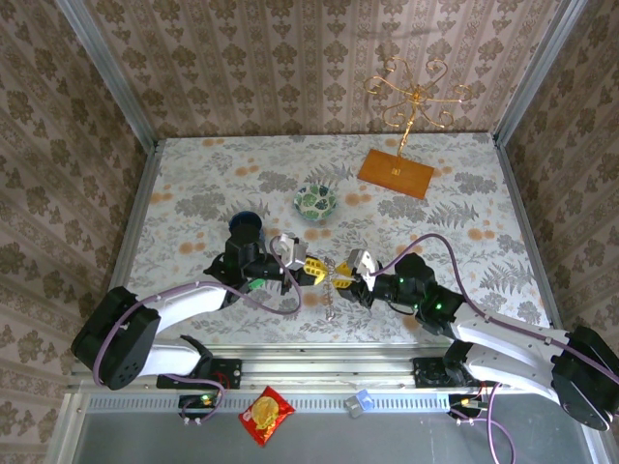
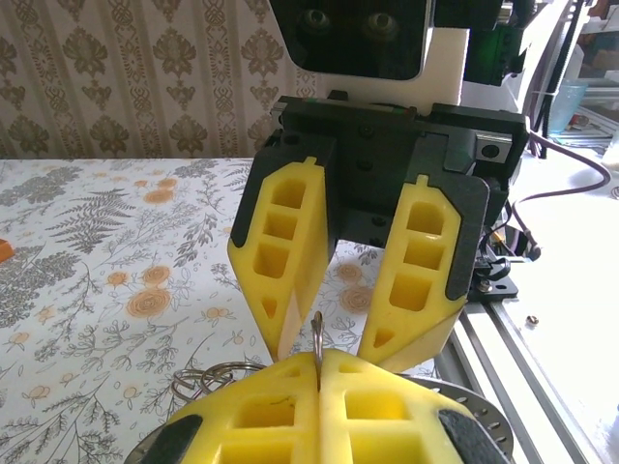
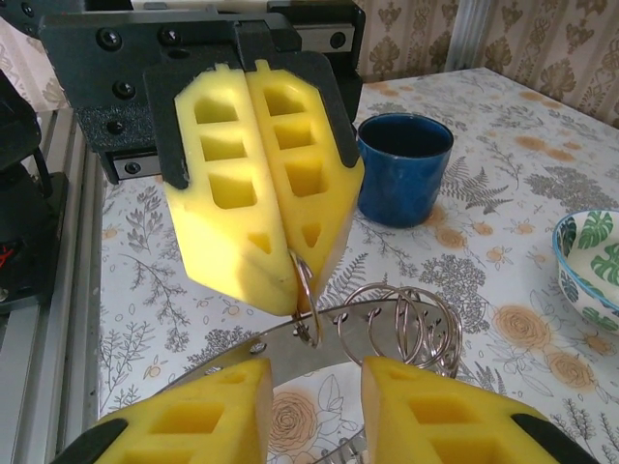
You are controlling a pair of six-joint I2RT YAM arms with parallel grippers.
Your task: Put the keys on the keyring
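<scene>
The keyring (image 3: 290,343) is a flat grey metal band with small holes, held well above the table between the two grippers. A small split ring (image 3: 306,285) hangs through one hole. My left gripper (image 3: 295,300) is shut on that split ring (image 2: 317,333). My right gripper (image 3: 314,387) faces it with the jaws apart, one on each side of the split ring, the band just beyond the tips. Several loose wire rings (image 3: 406,319) hang on the band. Both grippers (image 1: 311,268) (image 1: 346,277) meet near the table's front centre. The keys are out of view.
A blue mug (image 1: 247,227) stands just behind the left gripper, and a green-patterned bowl (image 1: 315,201) is further back. An orange base (image 1: 397,172) with a gold hook stand (image 1: 414,92) is at the back right. A red packet (image 1: 266,416) lies below the table's metal front rail.
</scene>
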